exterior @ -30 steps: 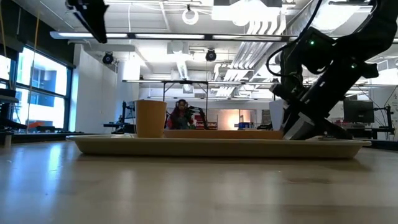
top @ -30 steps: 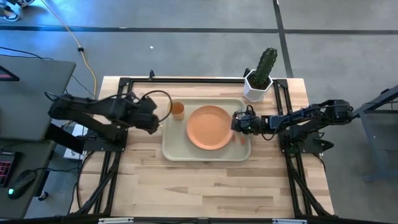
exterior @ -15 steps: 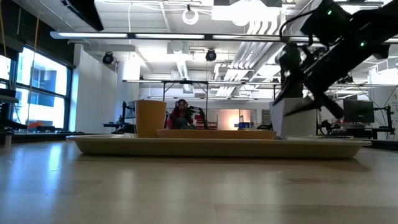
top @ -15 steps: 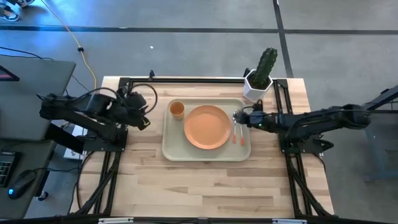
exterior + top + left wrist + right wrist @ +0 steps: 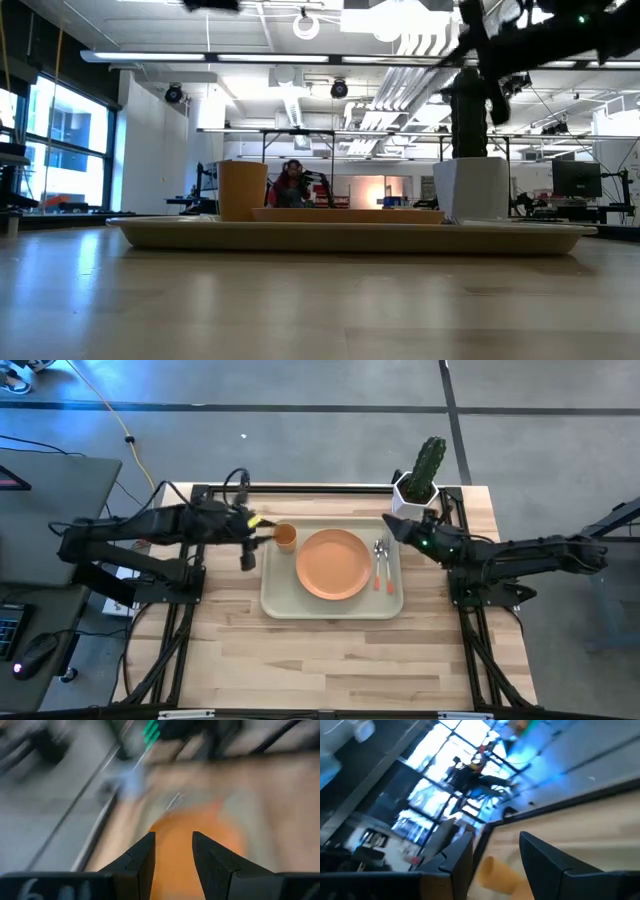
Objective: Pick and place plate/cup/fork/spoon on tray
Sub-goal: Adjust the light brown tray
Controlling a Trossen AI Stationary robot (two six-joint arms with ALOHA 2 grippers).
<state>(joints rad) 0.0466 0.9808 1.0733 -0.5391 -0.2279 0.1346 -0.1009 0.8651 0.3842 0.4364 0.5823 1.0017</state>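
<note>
The beige tray [image 5: 275, 595] lies mid-table and shows in the low view [image 5: 350, 236]. On it rest the orange plate [image 5: 335, 563], the small orange cup [image 5: 285, 537], upright at its far left corner, and the fork and spoon [image 5: 381, 566], side by side along its right side with silver ends far. I cannot tell which is which. My left gripper [image 5: 247, 556] is open and empty, raised over the tray's left rim beside the cup. My right gripper [image 5: 391, 525] is open and empty, raised over the tray's far right corner.
A white pot with a green cactus [image 5: 418, 485] stands at the table's far right, just beyond my right gripper; it also shows in the low view [image 5: 472, 190]. Bare wood [image 5: 330, 660] lies near the table's front edge.
My right gripper has left the fork and spoon lying on the tray's right side and has risen, going toward the far edge. My left gripper has drawn back toward the left edge, then swung back to the tray's left rim, higher than before.
</note>
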